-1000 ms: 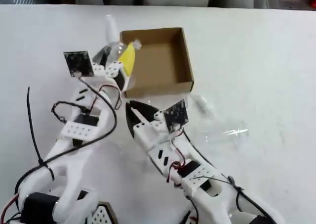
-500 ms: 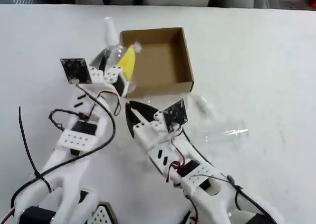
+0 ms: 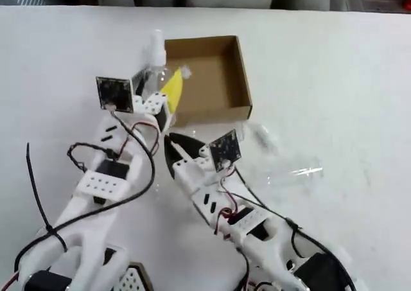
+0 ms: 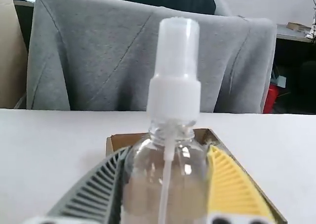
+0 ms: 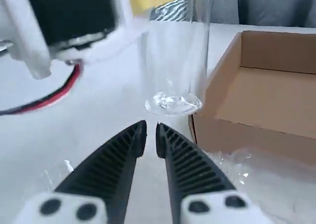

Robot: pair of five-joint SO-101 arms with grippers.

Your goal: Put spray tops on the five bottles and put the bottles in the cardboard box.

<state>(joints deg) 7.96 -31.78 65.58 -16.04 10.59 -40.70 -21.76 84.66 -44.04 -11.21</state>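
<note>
Just beyond the left claw (image 3: 156, 84), the cardboard box (image 3: 212, 79) lies open-topped, ready for loading. That claw grips the bottle (image 4: 165, 179) upright by its body, leaving the spray top (image 4: 175, 80) free above. The right claw (image 5: 150, 132), narrowed almost closed and empty, sits just short of the bottle's base.

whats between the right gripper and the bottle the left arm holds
Bare table, in the right wrist view, separates the right gripper from the bottle.
</note>
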